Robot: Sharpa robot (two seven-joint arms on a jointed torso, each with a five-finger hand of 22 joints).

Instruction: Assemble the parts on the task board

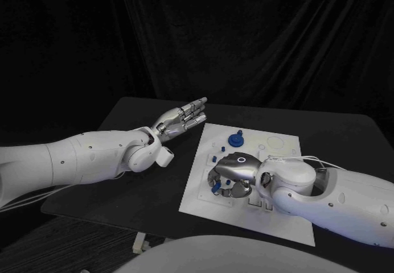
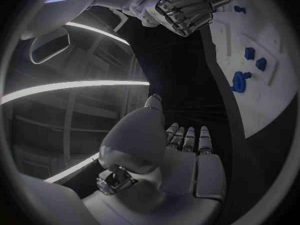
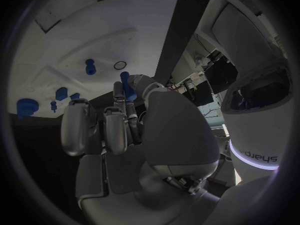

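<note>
The white task board (image 1: pixel 238 219) lies in the middle of the black table. My right hand (image 1: pixel 232 173) hovers over its near-left part, fingers curled down. In the right wrist view its thumb and a fingertip pinch a slim blue part (image 3: pixel 126 86) just above the board (image 3: pixel 81 30). A round blue part (image 1: pixel 237 138) stands near the far edge, with small blue parts (image 1: pixel 215 153) beside it. My left hand (image 1: pixel 185 119) floats flat beyond the board's far-left corner, fingers stretched out and holding nothing. The left wrist view shows that hand (image 2: pixel 181 155) and the right hand (image 2: pixel 187 7) beyond it.
More blue parts (image 3: pixel 61 93) stand in the board by the right hand's fingers, and a blue peg (image 3: pixel 90 66) rises farther out. Bare black table (image 1: pixel 139 187) lies left of the board under my left arm. A dark curtain hangs behind the table.
</note>
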